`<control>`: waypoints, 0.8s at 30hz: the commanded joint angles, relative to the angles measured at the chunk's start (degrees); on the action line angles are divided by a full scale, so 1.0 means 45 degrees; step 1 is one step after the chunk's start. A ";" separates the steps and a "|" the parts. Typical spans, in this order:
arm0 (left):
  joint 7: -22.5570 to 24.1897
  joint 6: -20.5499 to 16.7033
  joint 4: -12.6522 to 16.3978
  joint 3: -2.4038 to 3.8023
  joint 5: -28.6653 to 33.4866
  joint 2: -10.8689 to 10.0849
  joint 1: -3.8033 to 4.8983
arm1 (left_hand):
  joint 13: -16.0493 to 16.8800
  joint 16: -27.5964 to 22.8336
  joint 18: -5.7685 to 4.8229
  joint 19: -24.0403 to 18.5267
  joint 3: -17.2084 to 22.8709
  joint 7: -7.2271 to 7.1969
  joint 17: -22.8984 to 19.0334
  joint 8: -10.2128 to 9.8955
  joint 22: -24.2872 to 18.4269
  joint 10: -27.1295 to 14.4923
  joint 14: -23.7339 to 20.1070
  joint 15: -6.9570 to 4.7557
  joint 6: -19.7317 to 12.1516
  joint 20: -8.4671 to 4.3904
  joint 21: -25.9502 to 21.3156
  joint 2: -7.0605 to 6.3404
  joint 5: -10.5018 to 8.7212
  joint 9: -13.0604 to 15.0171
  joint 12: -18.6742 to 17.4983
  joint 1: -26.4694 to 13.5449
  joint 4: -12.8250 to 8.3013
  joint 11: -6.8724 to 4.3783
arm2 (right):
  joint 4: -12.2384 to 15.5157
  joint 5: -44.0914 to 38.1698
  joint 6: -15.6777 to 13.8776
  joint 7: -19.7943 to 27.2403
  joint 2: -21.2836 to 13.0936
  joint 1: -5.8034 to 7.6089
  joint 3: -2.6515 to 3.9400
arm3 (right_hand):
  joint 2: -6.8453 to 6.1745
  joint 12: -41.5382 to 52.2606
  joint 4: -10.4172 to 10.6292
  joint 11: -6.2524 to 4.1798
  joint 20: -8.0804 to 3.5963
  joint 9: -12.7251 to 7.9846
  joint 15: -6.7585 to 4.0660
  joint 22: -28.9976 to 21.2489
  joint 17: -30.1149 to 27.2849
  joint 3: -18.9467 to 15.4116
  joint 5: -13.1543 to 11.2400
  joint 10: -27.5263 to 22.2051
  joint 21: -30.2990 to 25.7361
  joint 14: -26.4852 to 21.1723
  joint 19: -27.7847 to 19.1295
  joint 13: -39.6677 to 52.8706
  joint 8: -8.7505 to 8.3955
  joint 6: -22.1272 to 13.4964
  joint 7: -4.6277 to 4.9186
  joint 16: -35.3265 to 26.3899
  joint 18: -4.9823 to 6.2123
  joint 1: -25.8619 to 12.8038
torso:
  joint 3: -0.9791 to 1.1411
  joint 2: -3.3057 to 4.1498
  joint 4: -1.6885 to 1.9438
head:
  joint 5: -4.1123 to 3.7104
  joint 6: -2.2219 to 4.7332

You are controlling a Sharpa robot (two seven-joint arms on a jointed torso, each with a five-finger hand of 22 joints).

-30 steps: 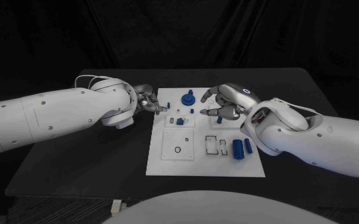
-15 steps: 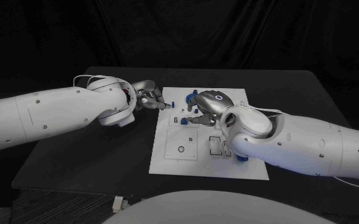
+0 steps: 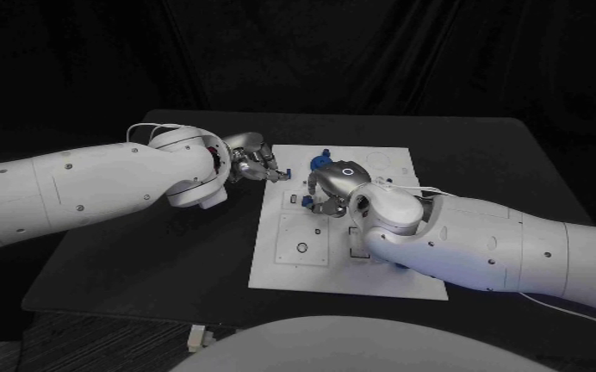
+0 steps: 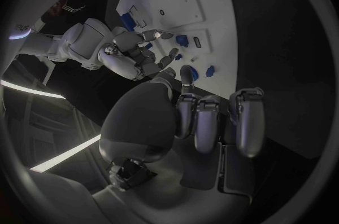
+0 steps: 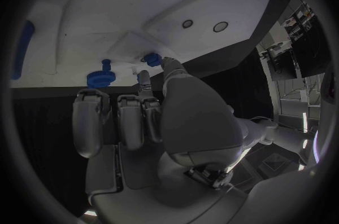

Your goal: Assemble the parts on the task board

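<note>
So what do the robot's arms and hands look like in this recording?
Both arms have smooth, rounded white shells dotted with small dark screws. The left hand and right hand are silver metal with many jointed fingers. Thin pale cables loop at each wrist, and a small lit ring marks the right hand's back.

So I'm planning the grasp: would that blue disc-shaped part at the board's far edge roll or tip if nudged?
Probably not. The blue disc-shaped part appears to lie flat on the task board, so it should slide rather than roll. Its raised stem offers a pinch point. It looks rigid, likely light plastic, possibly slippery.
</note>
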 commanded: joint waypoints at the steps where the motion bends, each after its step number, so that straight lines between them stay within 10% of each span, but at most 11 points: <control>1: 0.0287 0.0251 -0.0014 0.0010 0.0073 0.0062 0.0019 | 0.1548 0.0034 0.0053 0.0307 -0.0080 -0.0010 0.3354 0.0050 0.2781 0.0330 0.1323 -0.0034 -0.0033 -0.0063 -0.0085 0.0052 0.0047 -0.0013 -0.0076 0.0154 0.0026 -0.0029 | -0.0204 -0.0316 0.0285 -0.0243 0.0095 -0.0105 0.0011 | -0.0007 0.0044 0.0026 -0.0030 -0.0041 0.0006 -0.0044 0.2766 0.1607 0.0123 -0.0114 0.1346 -0.0086 0.0993 0.0504 0.3348 0.0017 -0.0183 0.0024 -0.0086 0.0139 -0.0153 | 0.0017 -0.0003 -0.0009 | -0.0008 -0.0003; 17: 0.0234 0.0527 -0.0169 0.0010 0.0073 0.0286 -0.0004 | 0.1465 0.0034 0.0082 0.0232 -0.0096 -0.0028 0.3354 0.0106 0.2743 0.0265 0.1323 -0.0026 0.0009 -0.0051 -0.0210 0.0152 0.0118 -0.0048 -0.0184 0.0353 0.0029 -0.0034 | -0.0799 -0.0323 0.0046 0.0365 0.0478 -0.0313 0.0012 | 0.0015 0.0044 -0.0167 0.0042 0.0018 -0.0031 0.0021 0.2779 0.1618 0.0533 0.0018 0.1346 -0.0057 0.0997 0.0522 0.3348 -0.0073 -0.0451 0.0102 -0.0075 0.0130 -0.0036 | 0.0017 -0.0011 -0.0017 | 0.0048 -0.0003; 24: 0.0262 0.0589 -0.0233 0.0009 0.0073 0.0340 -0.0027 | 0.1442 0.0034 0.0085 0.0222 -0.0096 -0.0022 0.3354 0.0103 0.2739 0.0246 0.1323 -0.0023 -0.0020 -0.0048 -0.0225 0.0189 0.0147 -0.0069 -0.0215 0.0417 0.0035 -0.0030 | -0.0957 -0.0256 -0.0312 0.0804 0.0586 -0.0385 0.0012 | 0.0078 0.0044 -0.0542 -0.0080 -0.0039 0.0179 -0.0070 0.2807 0.1678 0.1180 0.1687 0.1346 0.0014 0.1008 0.0556 0.3348 0.0345 0.0204 -0.0040 -0.0043 0.0114 0.0242 | 0.0016 -0.0010 -0.0012 | 0.0057 -0.0003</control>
